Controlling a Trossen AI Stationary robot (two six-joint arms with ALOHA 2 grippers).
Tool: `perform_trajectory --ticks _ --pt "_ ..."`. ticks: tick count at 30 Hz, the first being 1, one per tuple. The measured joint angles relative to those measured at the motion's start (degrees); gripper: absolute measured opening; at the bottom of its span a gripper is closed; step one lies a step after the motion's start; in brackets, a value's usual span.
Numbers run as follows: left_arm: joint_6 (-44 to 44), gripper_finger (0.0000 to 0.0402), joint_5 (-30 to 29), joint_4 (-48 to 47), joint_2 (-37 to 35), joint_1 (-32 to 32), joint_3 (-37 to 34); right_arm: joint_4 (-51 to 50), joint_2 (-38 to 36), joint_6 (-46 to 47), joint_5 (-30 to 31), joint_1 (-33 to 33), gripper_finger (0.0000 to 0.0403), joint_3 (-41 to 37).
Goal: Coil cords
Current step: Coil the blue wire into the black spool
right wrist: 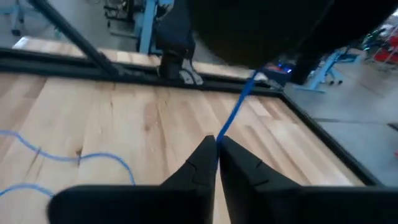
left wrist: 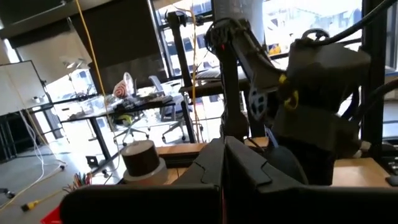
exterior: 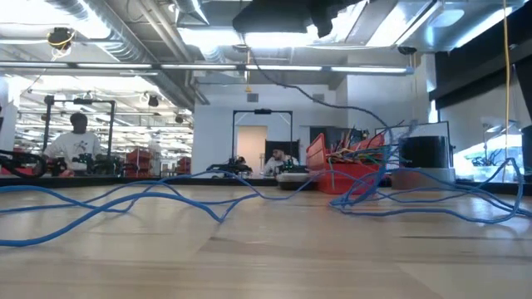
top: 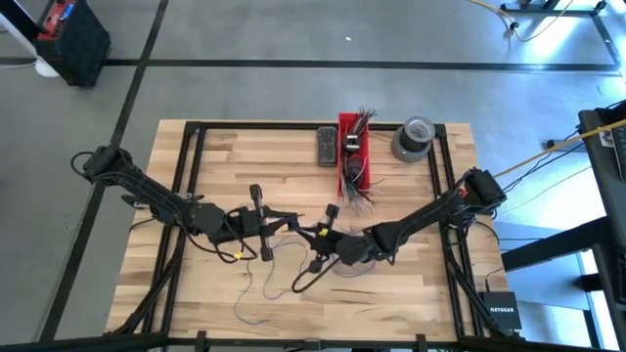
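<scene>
the right claw point(right wrist: 216, 149) is pinching a blue cord point(right wrist: 239, 109) between its nearly clenched fingertips, and the strand is running taut straight ahead of the tips and upward toward the left arm's dark body. the left claw point(left wrist: 222, 163) is clenched too, its fingers pressed flat together; whether a strand is caught in them is hard to tell from the wrist view. in the high view both claws are meeting near the middle of the bench point(top: 196, 293), the left claw point(top: 256, 223) just beside the right claw point(top: 321, 235), tips facing one another. the rest of the cords point(top: 264, 284) are trailing loose behind and to the near side of the claws, in slack waves across the wood. the coming move seems to be letting go of that taut span: its long axis is lying from claw to claw, and the right claw is the one already starting to open, so it would be backing away from that line.
</scene>
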Motion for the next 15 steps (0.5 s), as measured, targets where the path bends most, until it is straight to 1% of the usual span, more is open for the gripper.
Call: perform_trajectory --ticks 2,4,6,8,9,11,15 --pt "0.0 0.0001 0.1 0.0 -0.2 0.0 0.1 -1.7 -0.6 -0.2 -0.4 0.3 0.0046 -0.1" --pt "0.3 0.0001 0.1 -0.1 -0.2 0.0 0.1 -6.4 -2.4 -0.2 -0.1 1.4 0.0072 0.5" --pt "0.3 0.0001 0.1 -0.6 -0.1 -0.1 0.1 -15.3 -5.3 0.2 -0.6 3.3 0.0098 2.4" --pt "0.5 0.0001 0.0 -0.6 -0.1 -0.1 0.1 -27.0 -8.3 0.8 -1.0 5.6 0.0119 4.6" --pt "0.7 0.0001 0.0 -0.7 -0.2 -0.1 0.1 -32.3 -9.3 2.3 -0.9 6.7 0.0127 5.6" --pt "0.7 0.0001 0.0 -1.1 -0.1 -0.2 0.1 -38.8 -11.9 6.0 -0.6 9.2 0.0136 6.9" --pt "0.7 0.0001 0.1 -1.0 -0.1 0.0 0.1 -42.4 -15.7 6.7 1.2 13.0 0.0139 7.4"
